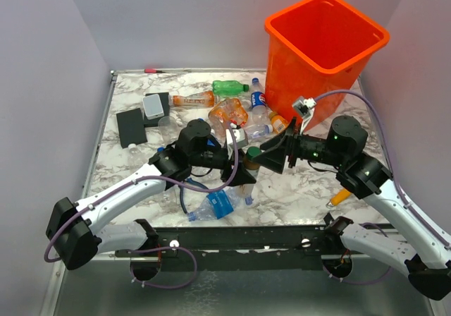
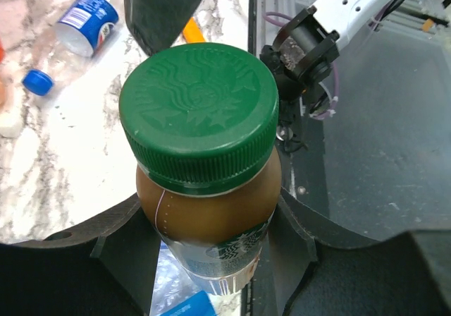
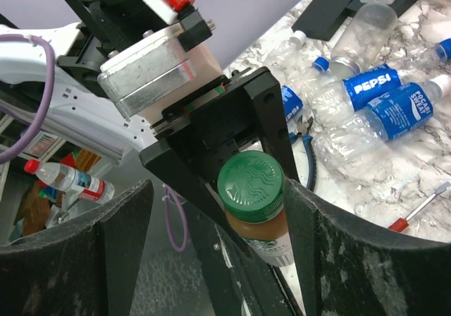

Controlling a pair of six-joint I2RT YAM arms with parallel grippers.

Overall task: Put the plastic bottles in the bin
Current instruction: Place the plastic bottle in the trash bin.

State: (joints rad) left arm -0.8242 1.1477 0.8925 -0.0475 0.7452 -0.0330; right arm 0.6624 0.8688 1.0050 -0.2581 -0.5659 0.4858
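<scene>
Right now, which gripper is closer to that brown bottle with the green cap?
Left. The left gripper clamps the green-capped bottle by its body; the right gripper is open, its fingers flanking the cap with a gap on one side.

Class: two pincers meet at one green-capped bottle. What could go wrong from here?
The right pincer flanks only the cap end of the green-capped bottle; a grip there may slip once the left pincer releases.
The bottle is well short of the orange bin, so a drop lands outside.
</scene>
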